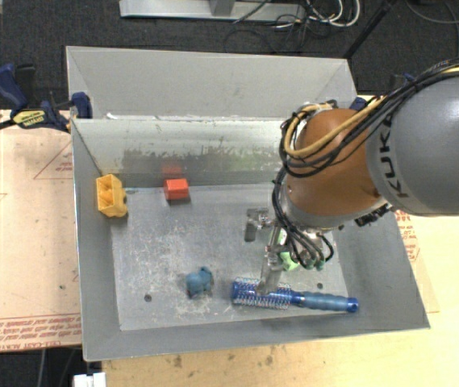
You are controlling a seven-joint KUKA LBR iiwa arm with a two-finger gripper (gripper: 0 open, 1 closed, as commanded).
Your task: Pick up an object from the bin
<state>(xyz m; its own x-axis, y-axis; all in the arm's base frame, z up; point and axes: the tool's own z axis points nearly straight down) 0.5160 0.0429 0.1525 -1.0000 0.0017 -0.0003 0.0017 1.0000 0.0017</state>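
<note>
Down near the front of the bin [92, 216], the pincer [268, 271] hangs over the bristle end of a blue brush [318, 301]. The brush lies flat along the front wall, with its bristle head toward the middle and its smooth handle pointing right. The pincer's lower end meets the bristles from above, or sits just over them; which of the two cannot be told. Whether the pincer is wide or narrow cannot be told either, since the orange cover [330, 168] and a bundle of cables [294, 135] on the wrist hide much of it. A small grey piece [253, 224] sits just left of the pincer and a little farther back; it may be part of the pincer or a loose thing. A blue lump [199, 281] lies left of the brush head, close to it but not touching, on the bare floor. An orange block [177, 189] sits well apart at the foot of the back wall. A yellow block [110, 195] sits farther left, against the left wall. Nothing lies on the brush, and the floor between the brush and the orange block is open. The grey arm [431, 151] comes in from the right, above the bin's right wall, and covers that corner.
</note>
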